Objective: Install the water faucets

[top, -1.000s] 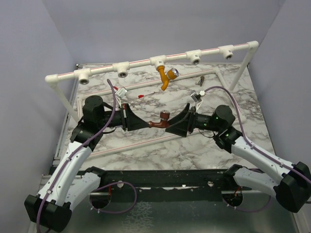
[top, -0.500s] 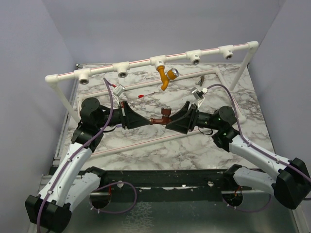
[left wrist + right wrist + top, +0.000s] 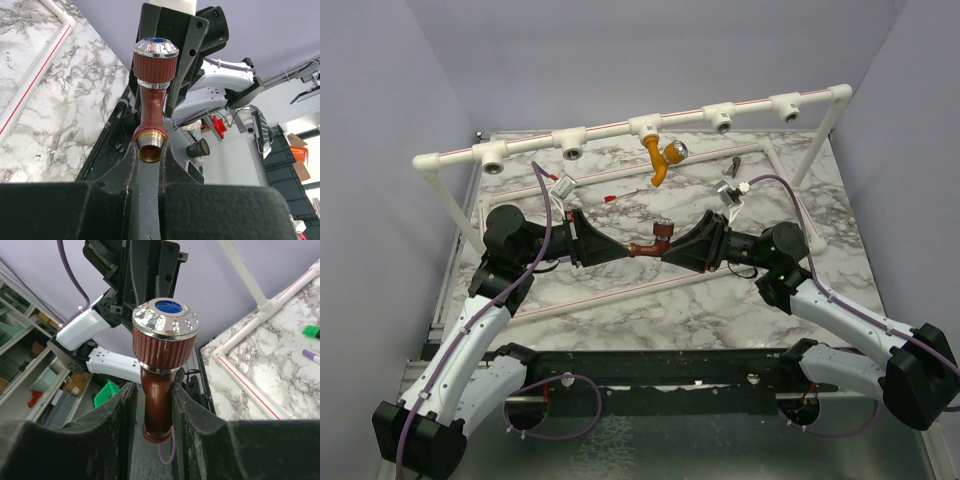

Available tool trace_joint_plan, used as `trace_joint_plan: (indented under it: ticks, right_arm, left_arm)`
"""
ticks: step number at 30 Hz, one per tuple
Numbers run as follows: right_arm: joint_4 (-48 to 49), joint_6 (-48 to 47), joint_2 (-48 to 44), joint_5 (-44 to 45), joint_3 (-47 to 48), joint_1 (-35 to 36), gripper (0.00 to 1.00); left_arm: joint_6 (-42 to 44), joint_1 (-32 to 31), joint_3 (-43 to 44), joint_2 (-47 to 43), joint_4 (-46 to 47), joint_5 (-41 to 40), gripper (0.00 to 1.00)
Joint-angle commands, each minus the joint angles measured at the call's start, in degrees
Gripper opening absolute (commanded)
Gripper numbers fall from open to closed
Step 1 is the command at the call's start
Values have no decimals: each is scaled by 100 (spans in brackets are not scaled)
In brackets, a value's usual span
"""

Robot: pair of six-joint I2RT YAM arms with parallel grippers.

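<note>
Reddish-brown faucet: in the top view, right end hidden inside right gripper, left end visible at left gripper's fingertips.
Right gripper's contact with its neck: cannot tell.
Green marker: cut by the frame edge.
Small dark item: too small to identify.

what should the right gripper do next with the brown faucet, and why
Probably close the right gripper fully on the reddish-brown faucet: its fingers flank the stem but the grip is not clearly firm, while the left gripper is shut on the threaded end.
</note>
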Motion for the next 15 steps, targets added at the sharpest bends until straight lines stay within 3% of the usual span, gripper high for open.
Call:
trace_joint_plan:
  ticks: [1, 4, 5, 13, 15]
  right_arm:
    - [251, 31, 16, 104, -95, -26, 31]
    - [214, 10, 3, 136, -110, -26, 5]
    - [186, -11, -9, 151, -111, -26, 1]
    - [-82, -270, -192, 329, -66, -26, 1]
    - [-212, -358, -234, 353, -35, -26, 1]
  left_arm:
    - [-99, -16, -60, -91, 316, 88, 0]
    - [-103, -16, -69, -82, 317, 79, 0]
    - [-113, -17, -71, -79, 323, 78, 0]
    - [-133, -16, -88, -59, 349, 61, 0]
    - [-133, -17, -103, -57, 346, 52, 7]
